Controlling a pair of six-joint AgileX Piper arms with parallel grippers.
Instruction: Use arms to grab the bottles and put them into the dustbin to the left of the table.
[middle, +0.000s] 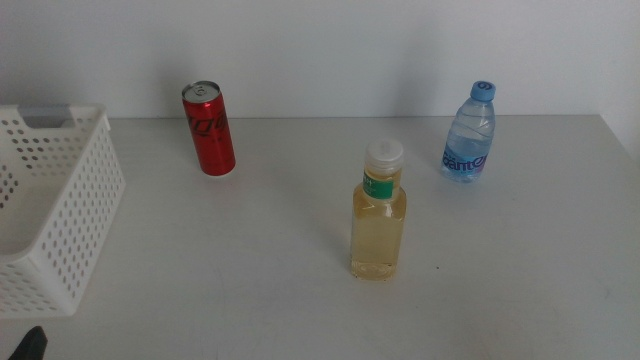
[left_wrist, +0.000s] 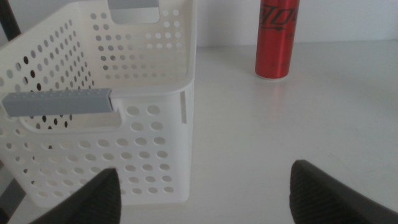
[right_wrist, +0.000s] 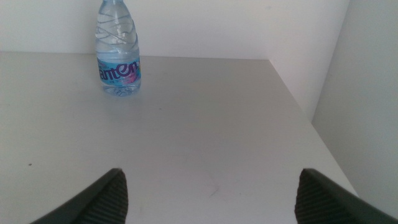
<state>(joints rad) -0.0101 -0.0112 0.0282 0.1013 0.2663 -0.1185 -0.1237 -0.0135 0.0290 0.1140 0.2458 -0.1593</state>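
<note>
Both grippers, left (left_wrist: 202, 190) by the empty basket (middle: 60, 215) and right (right_wrist: 208, 193), wait with jaws open; can (middle: 209, 129), yellow bottle (middle: 379, 212) and water bottle (middle: 470, 133) stand upright on the counter (middle: 250, 270), liable to topple if nudged off-centre

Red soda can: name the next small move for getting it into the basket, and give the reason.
Probably advance the left gripper toward the red soda can. Its jaws are open and empty beside the white perforated basket, and the can stands upright ahead of it with bare table between. The right gripper waits open, facing the water bottle.
</note>
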